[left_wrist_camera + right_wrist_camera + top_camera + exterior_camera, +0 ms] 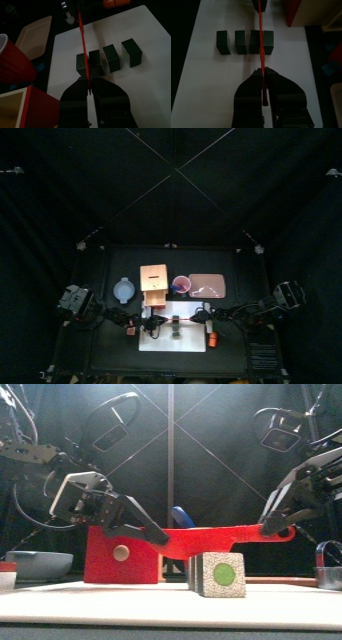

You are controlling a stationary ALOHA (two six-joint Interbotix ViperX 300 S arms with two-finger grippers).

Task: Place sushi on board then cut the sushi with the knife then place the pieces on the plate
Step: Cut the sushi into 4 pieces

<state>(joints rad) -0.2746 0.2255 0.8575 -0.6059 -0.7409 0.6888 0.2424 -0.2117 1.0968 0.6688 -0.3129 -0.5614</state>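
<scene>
Left end effector (89, 85) and right end effector (261, 77) clench the red toy knife (201, 536) nine-to-three; press it level through the widest dark green sushi block (262, 41).

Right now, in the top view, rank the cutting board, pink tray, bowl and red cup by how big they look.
Largest to smallest: cutting board, pink tray, bowl, red cup; the last two look close.

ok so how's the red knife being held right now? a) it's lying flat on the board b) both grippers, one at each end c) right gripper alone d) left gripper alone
b: the red knife spans between the left gripper and the right gripper, each shut on one end, above the sushi roll.
</scene>
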